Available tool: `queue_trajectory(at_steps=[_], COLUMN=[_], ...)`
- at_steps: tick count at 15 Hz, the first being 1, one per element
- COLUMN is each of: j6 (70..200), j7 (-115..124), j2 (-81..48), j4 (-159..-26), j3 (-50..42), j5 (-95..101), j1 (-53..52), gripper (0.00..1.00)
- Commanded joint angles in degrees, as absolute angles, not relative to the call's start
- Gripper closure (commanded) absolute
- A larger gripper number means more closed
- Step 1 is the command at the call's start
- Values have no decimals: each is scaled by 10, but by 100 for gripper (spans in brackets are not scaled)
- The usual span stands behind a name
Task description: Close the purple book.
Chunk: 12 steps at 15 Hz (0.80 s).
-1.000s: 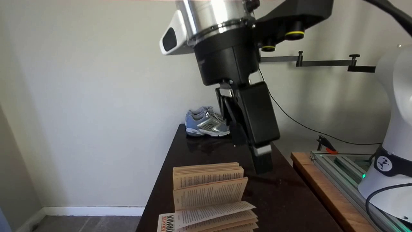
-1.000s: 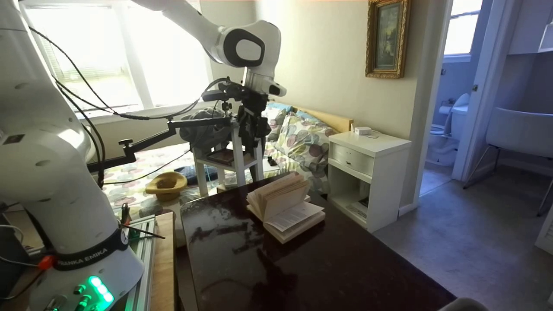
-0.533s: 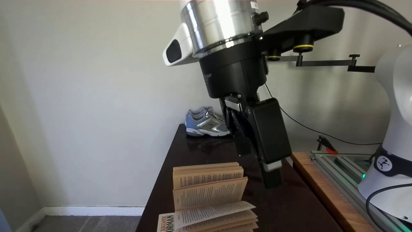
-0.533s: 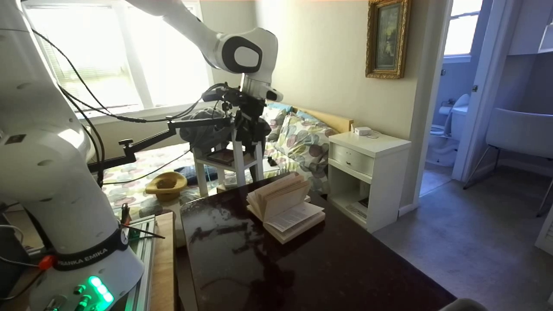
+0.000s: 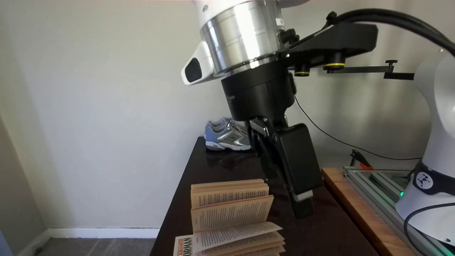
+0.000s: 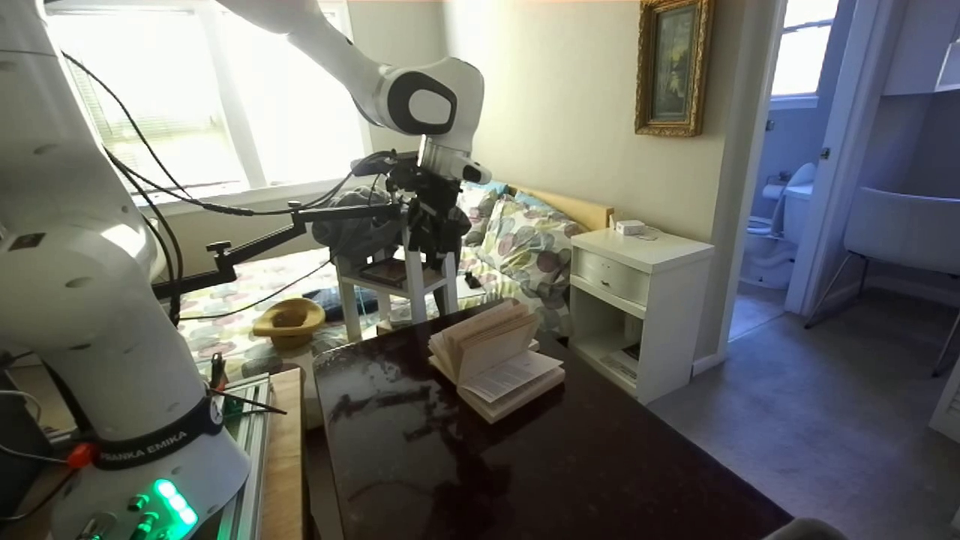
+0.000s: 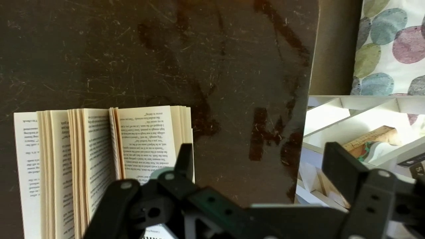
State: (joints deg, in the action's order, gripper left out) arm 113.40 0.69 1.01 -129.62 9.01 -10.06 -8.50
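The book (image 6: 496, 361) lies open on the surface (image 6: 570, 465), pages (image 5: 231, 214) fanned, the gripper (image 7: 258, 151) spread wide near but apart from it, a sneaker (image 5: 226, 136) well away from it

Bright window (image 6: 270, 112); pale wall (image 5: 106, 106); white nightstand (image 6: 673, 322); gilt-framed picture (image 6: 673, 67); grey floor (image 6: 810, 412).

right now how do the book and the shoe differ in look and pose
Look: the book shows tan, printed pages; the shoe is blue with silver-grey parts. Pose: the book lies open, some pages standing up in a fan; the shoe sits upright. Both rest on the dark table.
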Motion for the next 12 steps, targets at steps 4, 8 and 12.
queue_trajectory(at_steps=[4,8,12], j6=[1201,1235,1243], j7=[22,28,18], j2=[-15,-18,-22], j4=[-1316,-1326,-1331], j3=[93,93,93], j5=[-69,-36,12], j1=[-90,-92,-93], gripper=[0,0,0])
